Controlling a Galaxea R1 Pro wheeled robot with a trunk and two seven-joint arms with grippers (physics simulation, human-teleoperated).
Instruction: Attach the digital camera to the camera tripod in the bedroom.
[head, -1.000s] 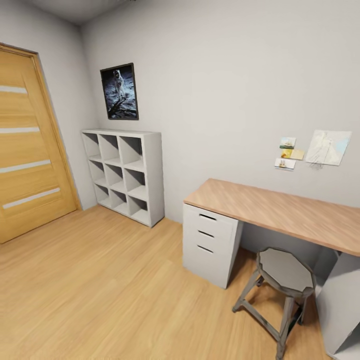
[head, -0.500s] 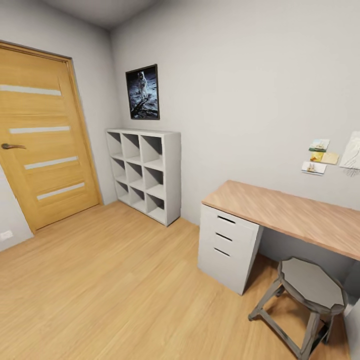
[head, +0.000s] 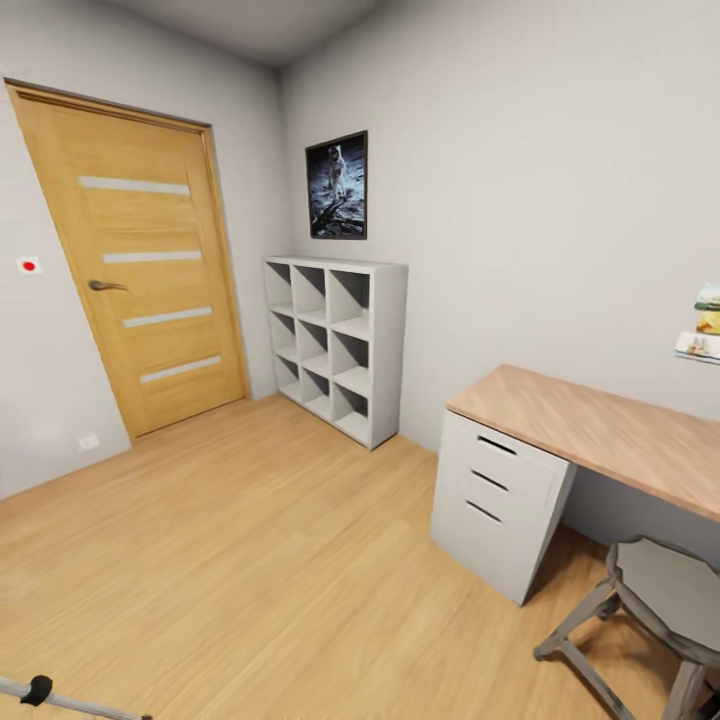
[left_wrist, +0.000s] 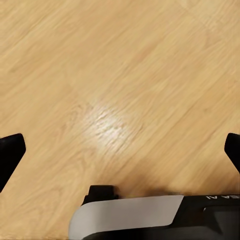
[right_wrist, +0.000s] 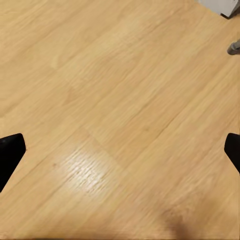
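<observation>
Turning leftward is what we have been doing over the last second: the whole head view has slid, so the camera moved, not the furniture. We now see the full wooden door (head: 145, 265) with its handle, which was cut off at the edge a second ago, and a strip of wall to its left with a small red-dotted switch (head: 28, 265). The wood floor (head: 250, 540) takes up most of the lower view. The white cube shelf (head: 338, 345) and the astronaut poster (head: 337, 186) have drifted toward the middle, while the desk (head: 600, 430) with its white drawer unit (head: 495, 505) and the grey stool (head: 655, 615) are sliding out at the right; the pinned notes are almost gone.

Smallest but most useful for us: a thin grey rod with a black joint (head: 40, 690) has come into the bottom left corner. We judge it may be a leg of the camera tripod, though too little shows to be sure. We see no digital camera.

The left tool (left_wrist: 120, 152) and the right tool (right_wrist: 120, 152) both hang over bare floor, fingers spread wide, holding nothing. More turning left seems needed.
</observation>
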